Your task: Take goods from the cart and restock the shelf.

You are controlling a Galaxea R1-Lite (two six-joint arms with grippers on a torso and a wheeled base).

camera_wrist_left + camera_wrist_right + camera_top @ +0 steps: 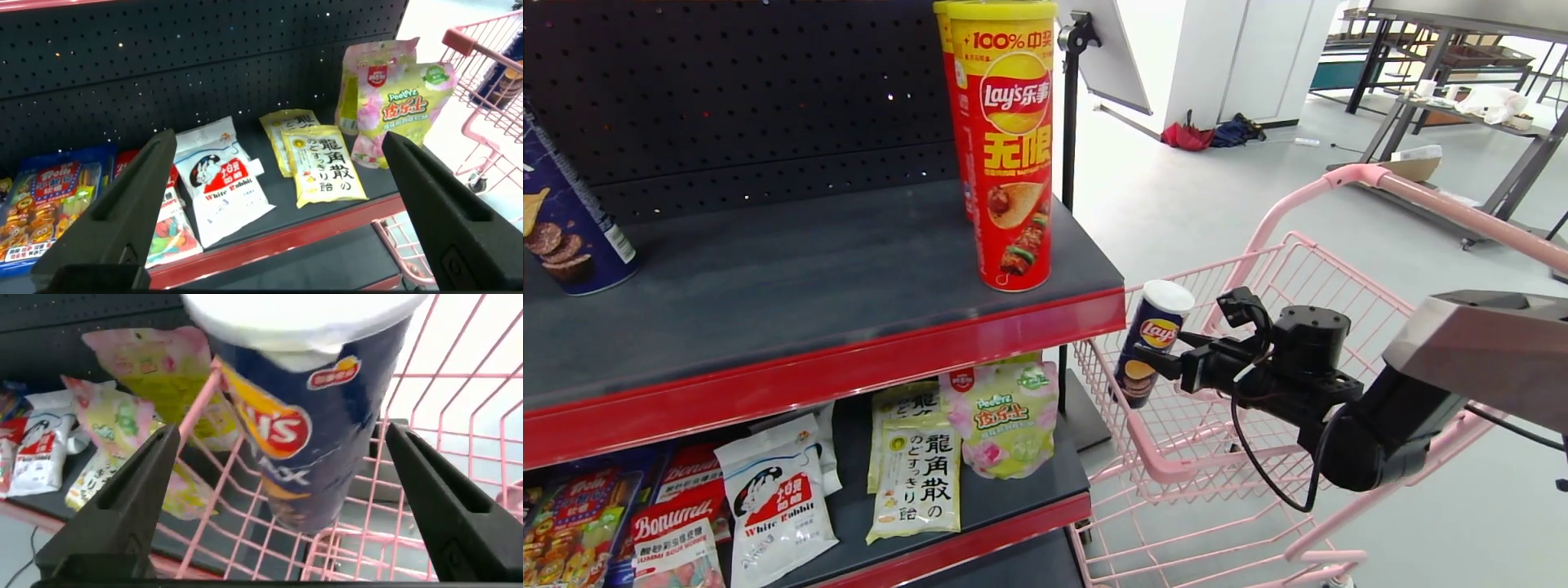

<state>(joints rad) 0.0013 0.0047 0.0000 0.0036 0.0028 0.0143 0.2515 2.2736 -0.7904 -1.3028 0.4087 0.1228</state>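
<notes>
The small dark blue chip can rests tilted, white lid up, inside the pink cart at its left side, just right of the upper shelf edge. The right gripper is open around it, its fingers spread about the can's width. On the shelf, a tall red chip can stands at the right end. The left gripper hangs wide open, holding nothing, facing snack bags on the lower shelf.
</notes>
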